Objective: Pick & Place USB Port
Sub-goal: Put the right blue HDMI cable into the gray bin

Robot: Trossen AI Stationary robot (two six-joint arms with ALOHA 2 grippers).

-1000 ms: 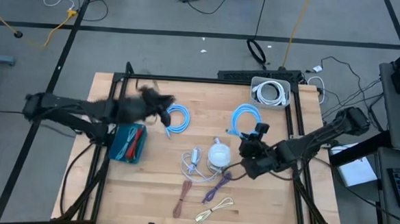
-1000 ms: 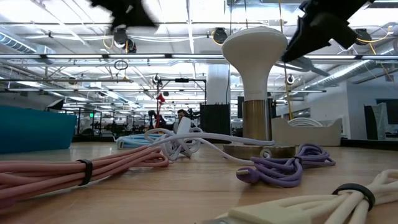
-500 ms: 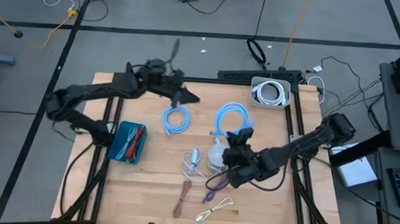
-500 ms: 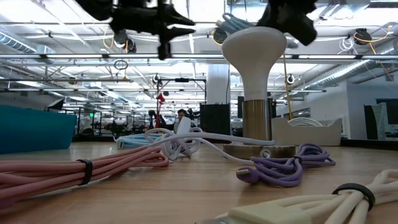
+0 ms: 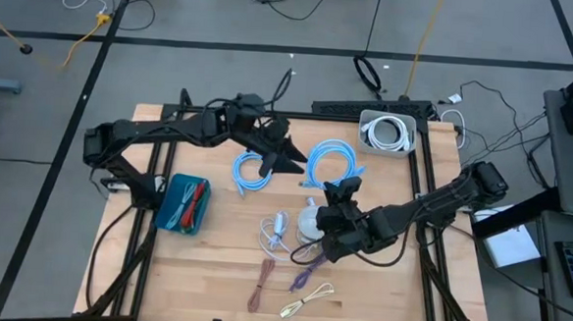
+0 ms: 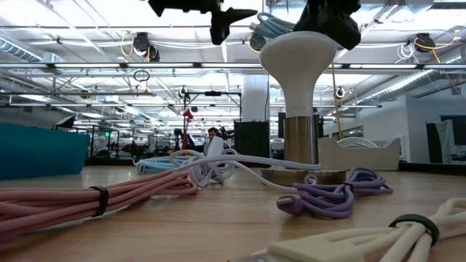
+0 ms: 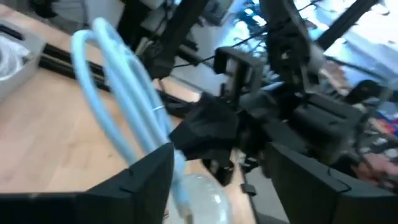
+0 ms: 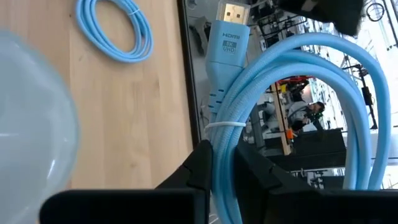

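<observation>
– Containers & contents?
– Two. Teal bin (image 5: 171, 215) at L side of table: bundled cords inside, one red cord (image 5: 197, 199) visible, rest too small to sort. Grey tray (image 5: 368, 119) at back R corner: one white cable coil (image 5: 388, 133) inside.
– Task item?
– Light-blue cable coil (image 5: 330, 166), plug marked HDMI. Not in either container. Held up off the wood, just behind the white lamp (image 5: 313, 221), approx. table ctr.
– Jaws?
– R gripper (image 8: 226, 165): clamped on that coil, strands pinched btwn both fingers. L gripper (image 5: 288, 161): spread wide, nothing btwn fingers, hovering just beside the held coil.
– Loose stuff?
– 2nd blue coil (image 5: 254, 171) flat on wood under L arm. Near front edge: white cord (image 5: 275, 234), purple cord (image 5: 310, 268), pink cord (image 5: 261, 277), cream cord (image 5: 309, 299). All outside the containers.
</observation>
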